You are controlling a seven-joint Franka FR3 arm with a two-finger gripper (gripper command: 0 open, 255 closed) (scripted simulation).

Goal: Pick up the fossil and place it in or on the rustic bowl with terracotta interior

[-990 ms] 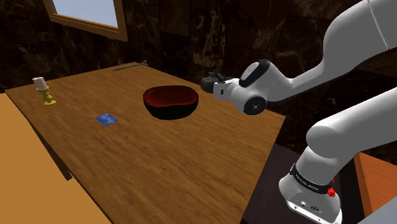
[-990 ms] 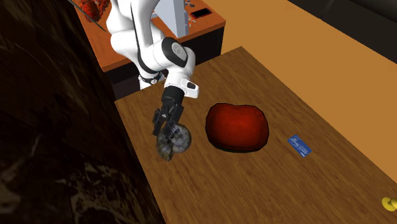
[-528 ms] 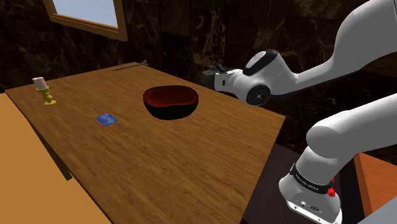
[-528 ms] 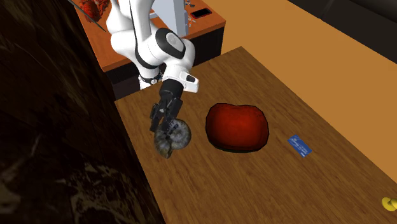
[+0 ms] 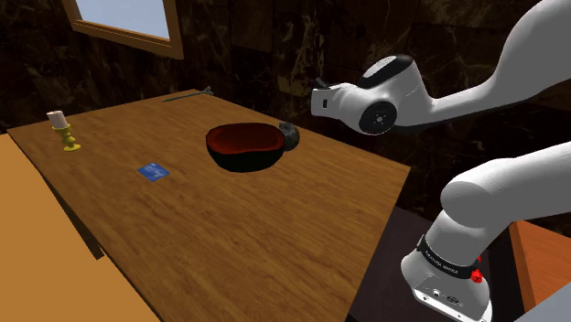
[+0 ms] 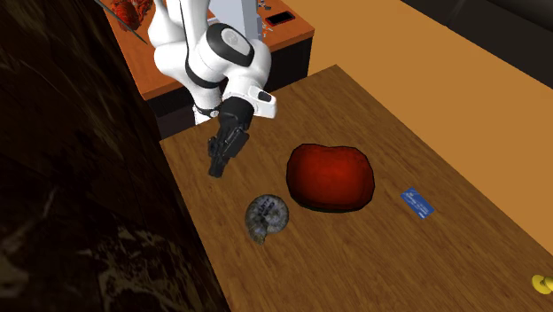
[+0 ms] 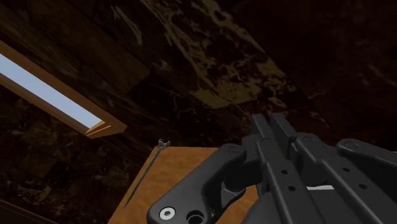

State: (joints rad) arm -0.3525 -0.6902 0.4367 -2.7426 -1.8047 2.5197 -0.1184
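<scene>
Hanging above the wooden table [image 6: 301, 266], our black gripper [image 6: 215, 168] carries nothing; how wide it stands we cannot tell. Nearest it, down on the tabletop toward the second exterior view's lower right, lies the grey spiral fossil [image 6: 267, 215], clear of the gripper. Farther right in that view sits the red-lined bowl [image 6: 330, 177], just beside the fossil.

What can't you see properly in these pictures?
Fossil: shoulder view, the bowl hides part of it.
Blue card: second exterior view, too small to read.
Yellow candle holder: second exterior view, cut off by the right edge.
Thin dark stick: shoulder view, too small to name.
</scene>
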